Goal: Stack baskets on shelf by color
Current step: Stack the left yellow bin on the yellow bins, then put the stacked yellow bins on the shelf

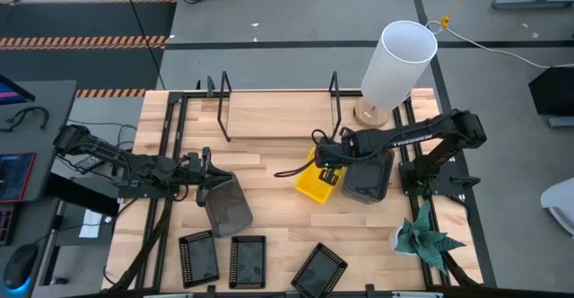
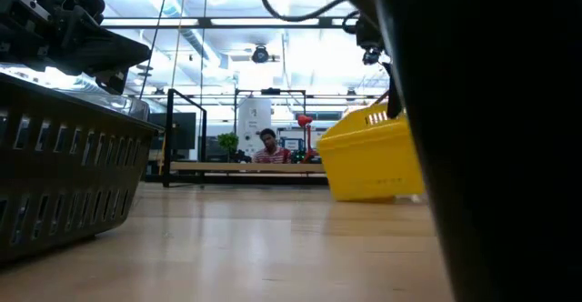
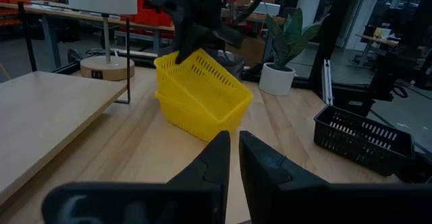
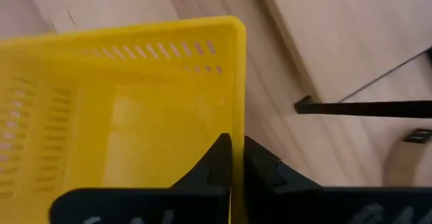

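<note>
My right gripper point(image 1: 325, 161) is shut on a yellow basket point(image 1: 314, 181) at mid-table, just in front of the shelf point(image 1: 278, 114). In the left wrist view that yellow basket point(image 3: 202, 75) sits tilted in a second yellow one point(image 3: 196, 119) on the table. My left gripper point(image 1: 208, 174) is shut and hovers at the far edge of a dark grey basket point(image 1: 229, 205); whether they touch cannot be told. Another dark grey basket point(image 1: 366, 178) lies under the right arm. Three black mesh baskets point(image 1: 247, 260) lie along the near edge. My right gripper holds the upper yellow basket by the rim of one wall point(image 4: 237, 82), a little way from a corner. One finger is inside the basket and one outside. The fingers come from the table's right, slanting down. The basket is tilted, its held side raised and its low side in the second yellow basket.
A white lamp point(image 1: 399, 65) stands at the shelf's right end. A potted plant point(image 1: 426, 240) is at the near right. Black wire uprights point(image 1: 221, 109) frame the shelf board. Bare wood lies between the two arms. A person shows far off in the room point(image 2: 267, 147).
</note>
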Robot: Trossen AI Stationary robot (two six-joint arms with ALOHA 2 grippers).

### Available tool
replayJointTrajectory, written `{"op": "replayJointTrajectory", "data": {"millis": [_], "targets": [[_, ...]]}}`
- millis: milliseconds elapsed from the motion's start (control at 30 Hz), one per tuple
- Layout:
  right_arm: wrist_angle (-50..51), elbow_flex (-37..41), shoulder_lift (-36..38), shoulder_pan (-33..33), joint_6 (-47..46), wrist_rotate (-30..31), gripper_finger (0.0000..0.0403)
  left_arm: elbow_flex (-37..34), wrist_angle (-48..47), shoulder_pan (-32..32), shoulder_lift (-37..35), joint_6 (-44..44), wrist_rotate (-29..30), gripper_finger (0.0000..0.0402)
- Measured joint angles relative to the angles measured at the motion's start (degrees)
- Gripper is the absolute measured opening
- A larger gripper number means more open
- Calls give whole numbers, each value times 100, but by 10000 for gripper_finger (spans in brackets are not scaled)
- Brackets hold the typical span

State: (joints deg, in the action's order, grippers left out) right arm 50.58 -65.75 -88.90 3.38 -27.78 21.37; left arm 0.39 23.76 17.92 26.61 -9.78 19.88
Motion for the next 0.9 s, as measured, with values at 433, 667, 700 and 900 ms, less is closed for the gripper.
{"op": "replayJointTrajectory", "data": {"millis": [433, 667, 700, 900], "targets": [[-637, 413, -2, -19, 194, -793, 93, 1, -1, 1, 0, 0, 0, 33], [212, -301, -7, -218, 359, -729, 171, 0, -1, 0, 0, 0, 2, 40], [194, -405, -7, -216, 381, -732, 179, -1, -1, -1, 0, 0, 1, 41], [-678, -550, -83, 272, 224, -1014, 198, 1, -1, 0, 0, 0, 1, 34]]}}
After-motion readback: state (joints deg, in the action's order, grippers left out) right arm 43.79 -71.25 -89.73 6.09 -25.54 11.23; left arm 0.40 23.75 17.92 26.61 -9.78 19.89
